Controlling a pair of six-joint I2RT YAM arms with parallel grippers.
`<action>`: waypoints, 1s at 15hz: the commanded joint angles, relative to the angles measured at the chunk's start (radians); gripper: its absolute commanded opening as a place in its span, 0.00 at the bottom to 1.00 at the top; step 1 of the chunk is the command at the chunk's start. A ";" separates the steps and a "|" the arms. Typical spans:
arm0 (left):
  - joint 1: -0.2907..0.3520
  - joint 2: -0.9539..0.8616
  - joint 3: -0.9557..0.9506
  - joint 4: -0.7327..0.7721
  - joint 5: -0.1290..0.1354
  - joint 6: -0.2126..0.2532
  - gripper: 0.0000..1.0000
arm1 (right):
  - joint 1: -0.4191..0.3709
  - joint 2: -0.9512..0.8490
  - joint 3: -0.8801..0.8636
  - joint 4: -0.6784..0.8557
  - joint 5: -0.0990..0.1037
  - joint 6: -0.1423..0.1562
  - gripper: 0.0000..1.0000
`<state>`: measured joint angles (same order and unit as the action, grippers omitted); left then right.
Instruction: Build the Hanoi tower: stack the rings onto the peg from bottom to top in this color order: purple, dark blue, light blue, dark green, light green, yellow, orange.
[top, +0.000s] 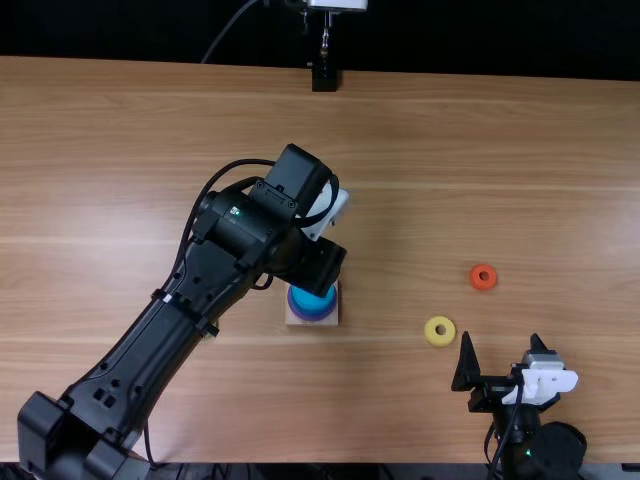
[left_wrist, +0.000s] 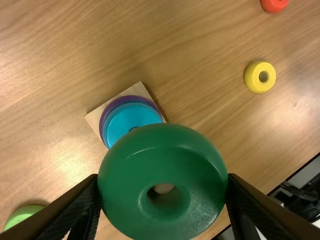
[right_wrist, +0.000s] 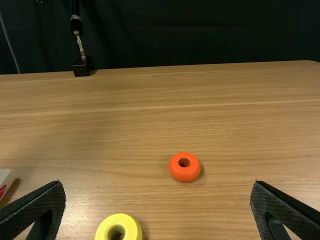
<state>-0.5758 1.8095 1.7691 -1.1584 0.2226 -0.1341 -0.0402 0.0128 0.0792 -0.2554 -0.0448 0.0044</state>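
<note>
The light green ring (left_wrist: 22, 216) lies on the bench (top: 500, 150). The left gripper's (top: 322, 265) fingers clasp the dark green ring (left_wrist: 162, 220) near the stacked purple ring (left_wrist: 103, 119) and light blue ring (left_wrist: 127, 120). Rightward come the yellow ring (top: 429, 331), orange ring (top: 474, 277) and right gripper (top: 501, 340), fingers spread.

We see stacked rings (top: 313, 298) on their base (top: 292, 321). Right of it lies a near ring (top: 436, 338), with a far ring (top: 481, 284) behind, farther right.

Dark green ring (left_wrist: 162, 167) between black fingers (left_wrist: 87, 200), light blue ring (left_wrist: 126, 120) atop purple ring (left_wrist: 112, 106).
</note>
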 joint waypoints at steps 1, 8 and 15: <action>-0.001 0.016 -0.033 -0.009 0.004 0.003 1.00 | -0.010 -0.013 -0.064 -0.073 -0.009 0.003 1.00; 0.036 0.002 0.056 0.006 -0.002 0.007 1.00 | -0.010 -0.013 -0.064 -0.073 -0.009 0.003 1.00; 0.266 -0.231 -0.171 0.356 -0.004 0.005 1.00 | -0.010 -0.013 -0.064 -0.073 -0.009 0.003 1.00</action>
<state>-0.3157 1.6009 1.6238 -0.8055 0.2150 -0.1345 -0.0402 0.0128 0.0792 -0.2558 -0.0448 0.0048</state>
